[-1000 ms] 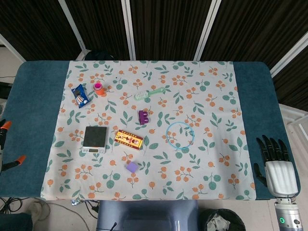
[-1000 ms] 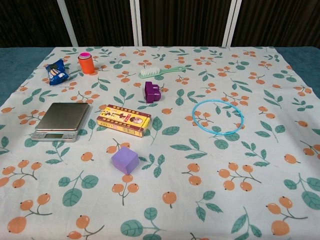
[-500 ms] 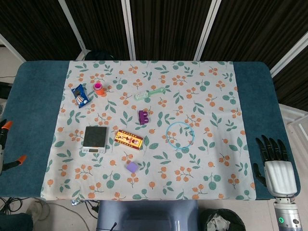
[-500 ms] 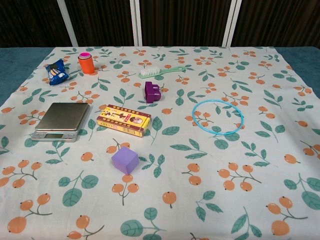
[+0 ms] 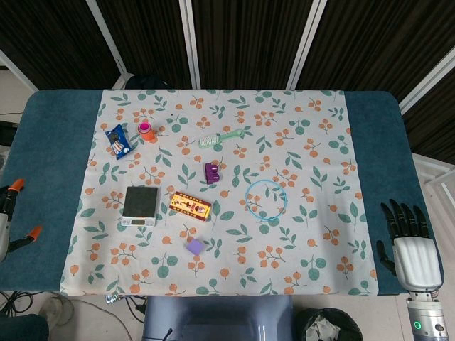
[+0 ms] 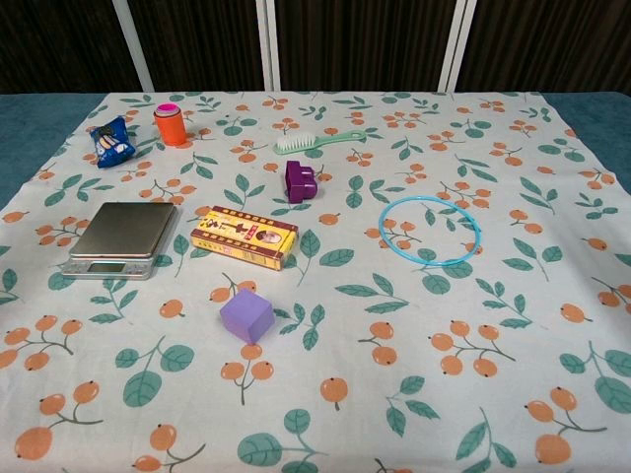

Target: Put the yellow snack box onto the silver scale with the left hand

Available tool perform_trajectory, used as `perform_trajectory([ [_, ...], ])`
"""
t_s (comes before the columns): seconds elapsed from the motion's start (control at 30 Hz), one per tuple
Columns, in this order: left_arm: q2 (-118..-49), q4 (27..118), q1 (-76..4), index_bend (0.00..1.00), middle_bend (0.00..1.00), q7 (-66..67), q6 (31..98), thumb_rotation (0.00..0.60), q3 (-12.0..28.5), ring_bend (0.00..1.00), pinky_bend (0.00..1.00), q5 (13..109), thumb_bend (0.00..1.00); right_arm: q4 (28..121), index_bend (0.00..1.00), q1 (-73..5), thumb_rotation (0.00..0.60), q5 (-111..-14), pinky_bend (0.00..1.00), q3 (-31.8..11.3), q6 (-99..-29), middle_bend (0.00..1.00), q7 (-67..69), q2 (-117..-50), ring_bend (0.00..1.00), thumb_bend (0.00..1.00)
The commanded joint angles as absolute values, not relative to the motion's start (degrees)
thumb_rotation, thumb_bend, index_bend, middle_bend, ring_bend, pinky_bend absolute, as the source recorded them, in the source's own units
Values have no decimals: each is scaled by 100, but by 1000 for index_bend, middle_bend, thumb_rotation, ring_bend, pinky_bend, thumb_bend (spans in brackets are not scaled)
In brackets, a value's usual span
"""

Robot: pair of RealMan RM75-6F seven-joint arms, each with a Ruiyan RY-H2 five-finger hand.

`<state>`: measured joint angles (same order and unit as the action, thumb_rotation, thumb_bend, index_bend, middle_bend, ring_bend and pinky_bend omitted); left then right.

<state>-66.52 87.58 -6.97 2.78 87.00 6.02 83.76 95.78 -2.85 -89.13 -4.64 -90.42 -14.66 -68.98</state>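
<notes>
The yellow snack box [image 5: 190,206] [image 6: 245,236] lies flat on the flowered cloth, just right of the silver scale [image 5: 139,204] [image 6: 120,236], with a narrow gap between them. The scale's platform is bare. Only the edge of my left hand [image 5: 8,213] shows, at the far left of the head view over the blue table border, well left of the scale. Two of its orange-tipped fingers [image 5: 14,185] are spread and hold nothing. My right hand [image 5: 409,245] hovers over the table's right front corner with fingers straight and empty. Neither hand appears in the chest view.
A purple cube [image 6: 246,315] sits in front of the box, with a purple toy [image 6: 301,180] behind it. A blue ring [image 6: 381,231] lies to the right. At the back are a green brush [image 6: 315,141], an orange cup [image 6: 170,124] and a blue snack packet [image 6: 110,141].
My left hand's orange fingertips have crept slightly rightward into the head view. The box, scale and right hand have stayed put.
</notes>
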Motion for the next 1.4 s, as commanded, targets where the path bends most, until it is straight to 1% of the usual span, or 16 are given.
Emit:
perform_trajectory([
  [0.03, -6720, 8634, -728, 68, 582, 156, 8831, 600, 516, 444, 572, 8689, 376, 9583, 34, -283, 600, -8911, 26, -466, -9047, 67, -1477, -6896, 58, 513],
  [0.2, -6692, 8649, -875, 85, 704, 708, 8440, 600, 297, 538, 649, 8864, 486, 9604, 34, -283, 600, -8904, 26, -454, -9025, 67, -1508, -6887, 58, 514],
  [0.27, -6621, 8824, -995, 91, 747, 886, 8152, 600, 213, 567, 666, 8910, 528, 9604, 34, -285, 600, -8891, 26, -455, -9014, 67, -1520, -6889, 58, 513],
  [0.37, -6491, 9112, -1208, 92, 781, 1110, 7659, 600, 103, 590, 675, 8943, 553, 9606, 34, -288, 600, -8872, 26, -460, -9001, 67, -1530, -6889, 58, 513],
  [0.53, -6290, 9607, -1602, 92, 795, 1569, 6685, 600, -1, 601, 677, 8690, 583, 9615, 34, -282, 600, -8857, 26, -471, -9014, 67, -1527, -6879, 58, 513],
  [0.7, -6283, 9877, -1942, 92, 800, 2095, 5928, 600, 13, 605, 678, 8240, 583, 9623, 34, -269, 600, -8849, 25, -482, -9041, 67, -1502, -6864, 58, 513],
  [0.83, -6320, 9961, -2146, 92, 802, 2421, 5452, 600, -16, 607, 680, 7883, 583, 9626, 34, -266, 600, -8848, 25, -484, -9047, 67, -1493, -6861, 58, 513],
  [1.1, -6726, 9731, -2250, 92, 800, 2953, 5210, 600, -83, 606, 680, 7242, 583, 9624, 34, -265, 600, -8829, 25, -491, -9042, 67, -1488, -6865, 58, 513],
  [1.23, -6927, 9620, -2356, 93, 800, 3020, 5042, 600, -135, 606, 680, 7173, 584, 9622, 34, -264, 600, -8808, 26, -504, -9047, 67, -1490, -6870, 58, 513],
  [1.4, -7109, 9475, -2410, 93, 800, 3136, 5023, 600, -185, 606, 680, 7158, 583, 9619, 34, -260, 600, -8789, 25, -518, -9057, 67, -1480, -6868, 58, 514],
])
